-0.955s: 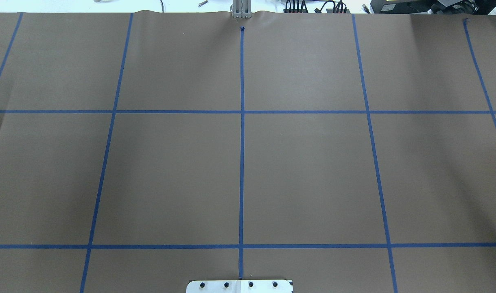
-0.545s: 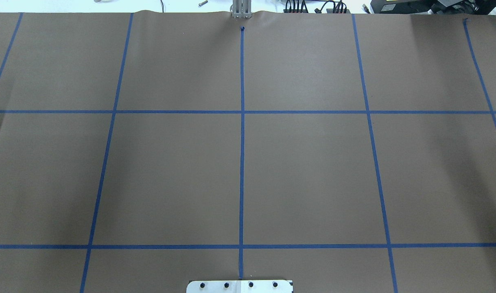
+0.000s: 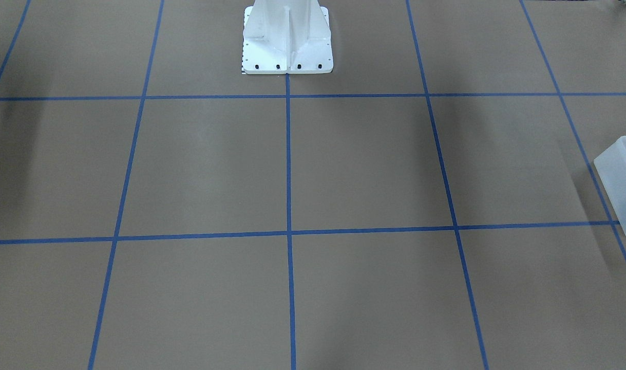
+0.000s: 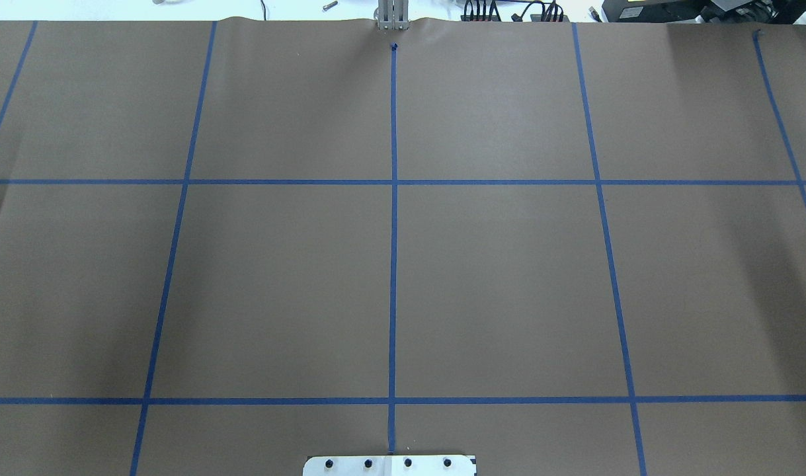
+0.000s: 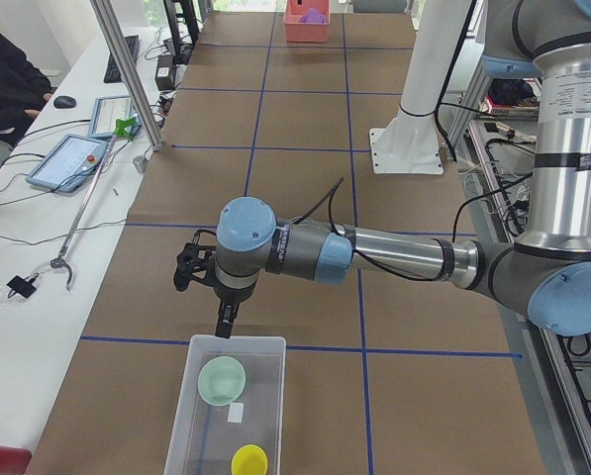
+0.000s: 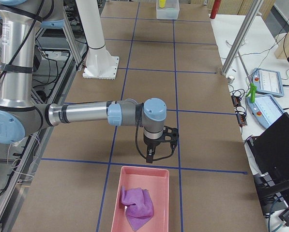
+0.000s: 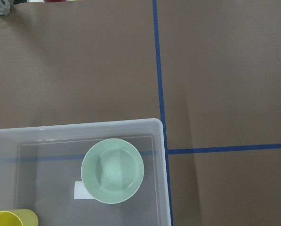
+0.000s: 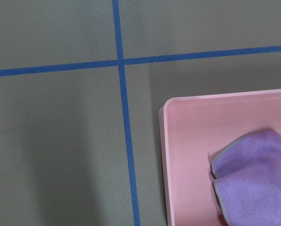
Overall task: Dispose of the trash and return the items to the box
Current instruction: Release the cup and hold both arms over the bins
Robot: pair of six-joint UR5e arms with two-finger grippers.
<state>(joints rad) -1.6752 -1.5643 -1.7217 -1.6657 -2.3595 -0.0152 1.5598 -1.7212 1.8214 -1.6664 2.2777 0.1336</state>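
The pale green bowl (image 5: 222, 380) (image 7: 112, 170) and the yellow cup (image 5: 249, 460) (image 7: 11, 219) sit inside the frosted-white box (image 5: 238, 339) (image 7: 164, 179). A corner of the box shows at the right edge of the front-facing view (image 3: 621, 180). My left gripper (image 5: 221, 322) hangs over the table just past the box's end near the bowl. My right gripper (image 6: 150, 154) hangs just short of a pink bin (image 6: 144, 168). Both grippers show only in the side views, so I cannot tell whether they are open or shut.
The pink bin (image 8: 187, 141) holds a crumpled purple cloth (image 6: 137, 205) (image 8: 253, 174). A white label (image 7: 84, 190) lies on the box's floor. The robot's white base (image 3: 287, 36) stands midway along one edge of the table. Brown paper with blue tape lines covers the table.
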